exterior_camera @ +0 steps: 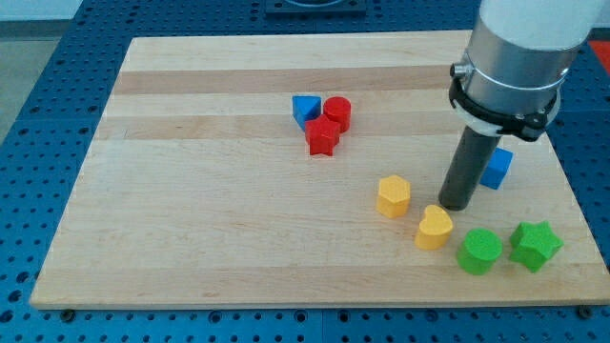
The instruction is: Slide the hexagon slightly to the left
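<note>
The yellow hexagon stands on the wooden board right of centre. My tip rests on the board to the hexagon's right, a short gap away, and just above the yellow heart-shaped block. The rod rises from there to the arm's grey body at the view's top right.
A blue cube is partly hidden behind the rod. A green cylinder and a green star sit at the view's bottom right. A blue triangular block, a red cylinder and a red star cluster near the top centre.
</note>
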Robot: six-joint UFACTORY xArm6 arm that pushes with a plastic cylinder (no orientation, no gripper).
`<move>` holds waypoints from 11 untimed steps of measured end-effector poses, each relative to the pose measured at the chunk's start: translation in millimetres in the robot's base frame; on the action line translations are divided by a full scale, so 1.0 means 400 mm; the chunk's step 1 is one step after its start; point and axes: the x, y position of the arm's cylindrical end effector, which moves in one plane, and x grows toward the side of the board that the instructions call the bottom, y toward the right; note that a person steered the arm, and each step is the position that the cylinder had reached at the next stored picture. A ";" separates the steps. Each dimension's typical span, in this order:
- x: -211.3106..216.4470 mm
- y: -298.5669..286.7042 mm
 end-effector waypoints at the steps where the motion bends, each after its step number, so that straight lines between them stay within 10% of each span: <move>1: 0.000 -0.017; 6: -0.021 -0.438; 9: 0.265 -0.288; 11: 0.266 -0.139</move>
